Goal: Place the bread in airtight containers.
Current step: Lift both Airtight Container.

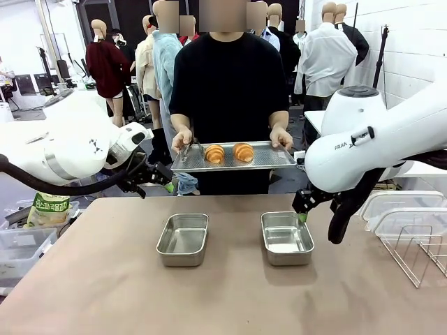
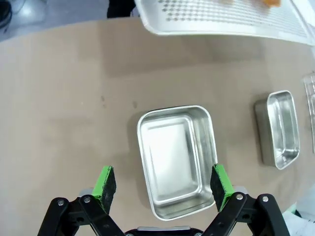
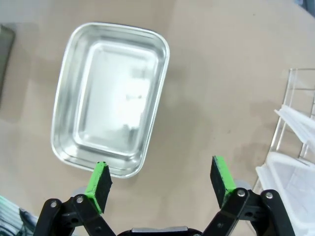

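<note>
Bread: the left croissant and right croissant lie side by side in the middle of a metal tray. A person holds it beyond the far edge of the brown table. The left container and right container sit empty mid-table. The left gripper and right gripper hang above them, fingers spread wide. The right arm reads "FRAN". Clear lids lie at the table's right edge.
</note>
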`<state>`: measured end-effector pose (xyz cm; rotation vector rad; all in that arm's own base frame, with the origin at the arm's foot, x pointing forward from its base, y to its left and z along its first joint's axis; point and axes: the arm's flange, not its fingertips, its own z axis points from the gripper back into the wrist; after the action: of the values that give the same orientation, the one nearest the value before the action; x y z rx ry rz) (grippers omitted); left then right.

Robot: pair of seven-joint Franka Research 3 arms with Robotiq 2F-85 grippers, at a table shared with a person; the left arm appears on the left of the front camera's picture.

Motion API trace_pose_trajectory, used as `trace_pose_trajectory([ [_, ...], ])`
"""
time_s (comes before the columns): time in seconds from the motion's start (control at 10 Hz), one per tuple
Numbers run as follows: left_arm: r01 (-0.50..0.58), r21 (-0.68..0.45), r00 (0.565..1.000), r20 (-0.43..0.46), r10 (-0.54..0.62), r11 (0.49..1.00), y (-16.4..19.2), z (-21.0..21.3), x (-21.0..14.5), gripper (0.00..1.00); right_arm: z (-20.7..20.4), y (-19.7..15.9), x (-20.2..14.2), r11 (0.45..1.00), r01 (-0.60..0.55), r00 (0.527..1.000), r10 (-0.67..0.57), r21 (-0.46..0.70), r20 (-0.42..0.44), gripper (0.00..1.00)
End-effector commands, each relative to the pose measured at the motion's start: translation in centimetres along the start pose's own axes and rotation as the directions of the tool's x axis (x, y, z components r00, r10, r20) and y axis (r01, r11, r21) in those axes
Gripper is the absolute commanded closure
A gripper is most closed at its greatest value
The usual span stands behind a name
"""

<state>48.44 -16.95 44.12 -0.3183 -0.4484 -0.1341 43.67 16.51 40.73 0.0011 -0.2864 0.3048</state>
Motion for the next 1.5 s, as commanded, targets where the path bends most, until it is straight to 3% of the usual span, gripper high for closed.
trace_pose_trajectory([
  [0.0, -0.125, -0.002, 0.992, -0.031, 0.125, 0.992, 1.4, -1.3, 0.5, 0.0, -1.3, 0.2, 1.8, 0.997, 0.022, 1.0, -0.024, -0.079, -0.018, 0.0],
  [0.6, -0.232, 0.039, 0.931, -0.282, 0.233, 0.972, 3.3, -6.5, 0.9, 0.0, -3.3, -0.3, 2.4, 0.996, 0.061, 0.996, -0.064, -0.06, -0.054, 0.0],
  [0.9, -0.257, 0.117, 0.85, -0.445, 0.282, 0.959, 3.0, -7.8, 2.2, 0.0, -3.2, -0.6, 2.4, 0.996, 0.071, 0.996, -0.074, -0.046, -0.051, 0.0],
  [1.2, -0.216, 0.131, 0.849, -0.464, 0.252, 0.968, 1.6, -8.1, 2.8, 0.0, -3.0, -0.9, 2.5, 0.996, 0.084, 0.995, -0.086, -0.036, -0.055, 0.0],
  [1.4, -0.237, 0.106, 0.851, -0.457, 0.259, 0.966, 3.0, -8.2, 1.4, 0.0, -3.3, -0.7, 2.0, 0.998, 0.049, 0.998, -0.051, -0.046, -0.046, 0.0],
])
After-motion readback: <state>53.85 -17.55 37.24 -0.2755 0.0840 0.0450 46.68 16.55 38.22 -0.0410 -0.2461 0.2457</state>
